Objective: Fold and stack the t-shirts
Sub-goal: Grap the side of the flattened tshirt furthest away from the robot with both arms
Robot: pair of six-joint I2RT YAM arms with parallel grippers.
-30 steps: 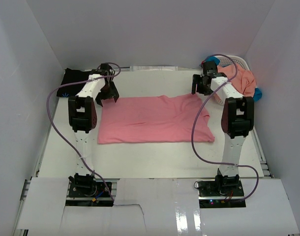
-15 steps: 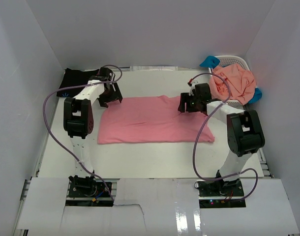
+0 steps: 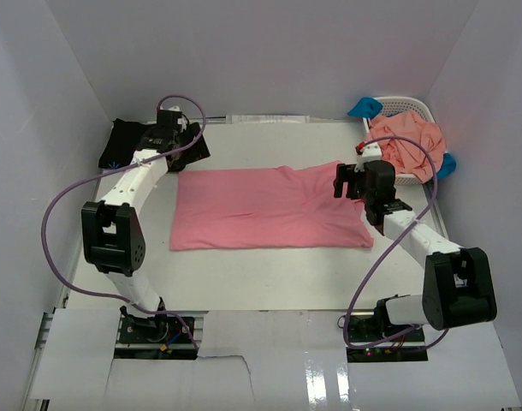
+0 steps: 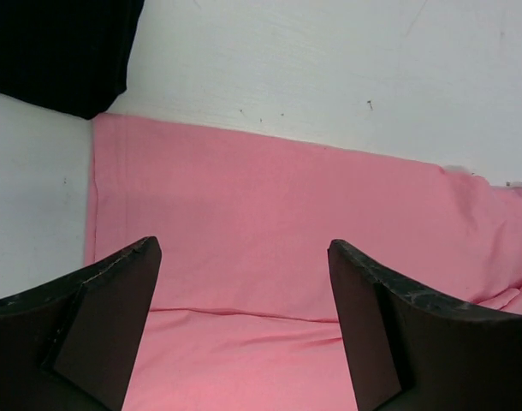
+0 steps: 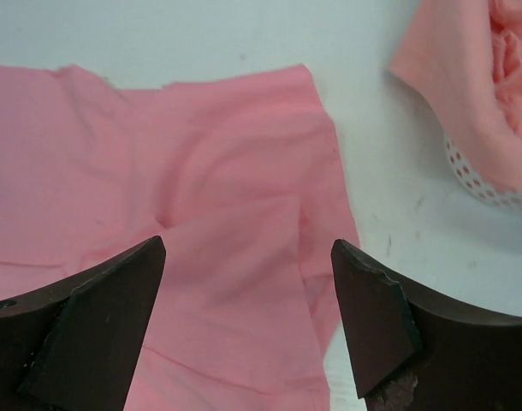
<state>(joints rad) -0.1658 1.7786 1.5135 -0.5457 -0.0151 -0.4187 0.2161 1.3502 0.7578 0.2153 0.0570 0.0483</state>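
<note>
From above, the rose-pink t-shirt (image 3: 261, 210) lay flat, a smooth soft rectangle, mid-way across the table (image 3: 269, 282); left wrist: the left gripper (image 4: 242, 248) gaped empty above its far-left corner, beside the black t-shirt (image 4: 56, 47); right wrist: the right gripper (image 5: 248, 247) gaped empty over its creased right edge.

A white table (image 3: 269, 274) stands boxed in by plain pale walls: a back wall (image 3: 261, 60), a left wall (image 3: 30, 188) and a right wall (image 3: 501, 171). The light is soft and even, with faint shadows. Glossy white sheets (image 3: 329, 360) cover the near edge and show bright reflections.
</note>
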